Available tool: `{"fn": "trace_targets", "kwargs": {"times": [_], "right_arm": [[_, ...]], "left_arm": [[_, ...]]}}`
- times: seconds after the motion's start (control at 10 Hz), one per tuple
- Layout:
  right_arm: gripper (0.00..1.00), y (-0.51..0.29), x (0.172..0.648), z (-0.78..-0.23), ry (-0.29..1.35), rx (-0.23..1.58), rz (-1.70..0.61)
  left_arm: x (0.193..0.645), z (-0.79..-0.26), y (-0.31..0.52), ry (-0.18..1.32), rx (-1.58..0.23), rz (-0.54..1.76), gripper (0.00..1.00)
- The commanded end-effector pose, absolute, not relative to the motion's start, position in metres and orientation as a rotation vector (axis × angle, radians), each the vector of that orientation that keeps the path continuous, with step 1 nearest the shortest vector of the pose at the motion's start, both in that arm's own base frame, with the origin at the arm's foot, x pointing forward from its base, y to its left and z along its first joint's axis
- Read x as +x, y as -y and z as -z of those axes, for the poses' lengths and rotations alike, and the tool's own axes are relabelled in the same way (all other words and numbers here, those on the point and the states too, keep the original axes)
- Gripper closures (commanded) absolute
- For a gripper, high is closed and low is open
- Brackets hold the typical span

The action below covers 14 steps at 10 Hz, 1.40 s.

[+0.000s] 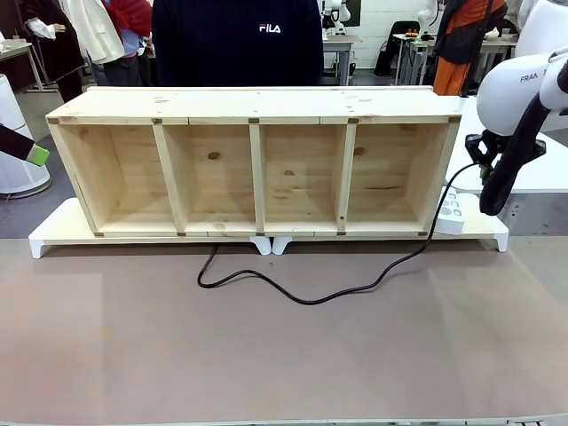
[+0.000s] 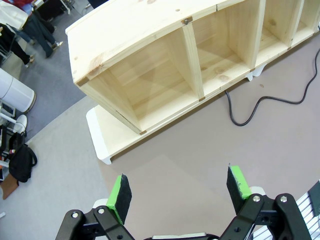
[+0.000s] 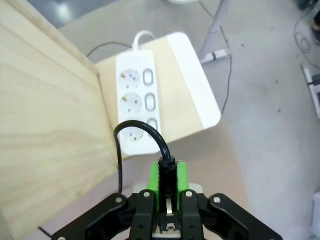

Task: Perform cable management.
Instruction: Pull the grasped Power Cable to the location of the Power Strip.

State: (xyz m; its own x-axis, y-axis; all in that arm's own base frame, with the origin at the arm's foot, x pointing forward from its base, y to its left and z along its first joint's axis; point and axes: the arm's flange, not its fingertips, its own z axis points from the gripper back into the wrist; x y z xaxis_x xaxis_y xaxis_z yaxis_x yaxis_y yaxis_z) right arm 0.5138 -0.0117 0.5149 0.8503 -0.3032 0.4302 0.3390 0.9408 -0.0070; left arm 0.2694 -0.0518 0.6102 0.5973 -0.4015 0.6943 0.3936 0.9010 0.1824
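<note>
Right wrist view: cable plug [image 3: 166, 166] inside pincer [image 3: 168, 176]

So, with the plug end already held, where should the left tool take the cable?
Probably the cable's loose bend lying flat on the table before the shelf, from straight above, the open left tool astride it. It lies clear of the shelf there; the right tool grips the plug.

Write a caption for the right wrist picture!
Right jaws grip the cable by its plug, facing the white power strip.
</note>
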Motion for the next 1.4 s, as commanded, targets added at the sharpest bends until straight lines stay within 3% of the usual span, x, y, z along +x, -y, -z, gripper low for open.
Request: {"fn": "trace_targets", "kwargs": {"times": [0.0, 0.6, 1.3], "right_arm": [[0.84, 0.013, 0.533, -0.52, 0.477, -0.128, 0.311], [0.84, 0.004, 0.556, -0.505, 0.476, -0.022, 0.237], [0.84, 0.007, 0.549, -0.504, 0.459, -0.073, 0.268]], "left_arm": [[0.271, -0.61, 0.052, 0.814, 0.011, 0.459, 0.0], [0.271, -0.61, 0.052, 0.814, 0.011, 0.459, 0.0], [0.271, -0.61, 0.052, 0.814, 0.011, 0.459, 0.0]]}}
